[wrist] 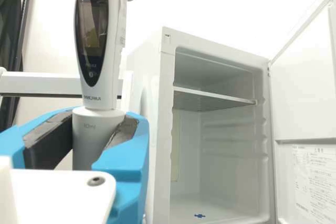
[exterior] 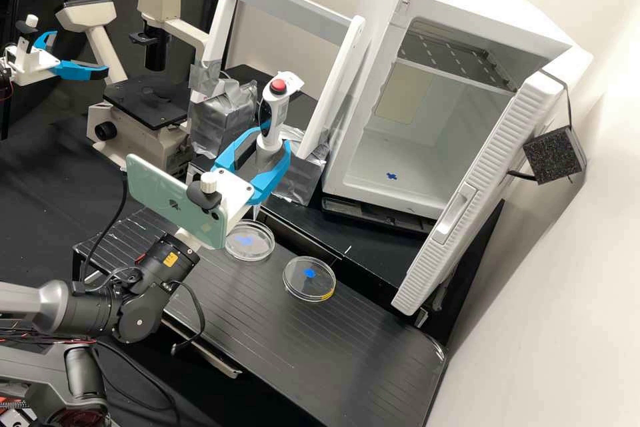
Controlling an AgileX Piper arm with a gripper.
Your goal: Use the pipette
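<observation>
The hand (exterior: 275,138) is closed on the pipette (exterior: 273,103), one finger to each side of its lower, grey part. The pipette is upright, with its red button (exterior: 279,87) above the hand and its tip (exterior: 256,211) pointing down below it. The near dish (exterior: 257,251) sits on the desk (exterior: 333,360) below the hand, the tip by its far rim; whether they touch I cannot tell. The other dish (exterior: 305,288) lies to the hand's right, a little apart from the first. The open cabinet (wrist: 226,182) is ahead and to the right of the hand.

The step in hand looks to be taking the pipette back to its stand, to let it go there. To do it well, line the pipette up with the stand first, then bring it in slowly, so the tip neither catches nor bends on the way. Keep the grip firm and level; a tilt up at the hand would swing the tip wide. Work the button only with the pipette steady, since a push could make it slip down. Lift straight up before going sideways to the stand.
</observation>
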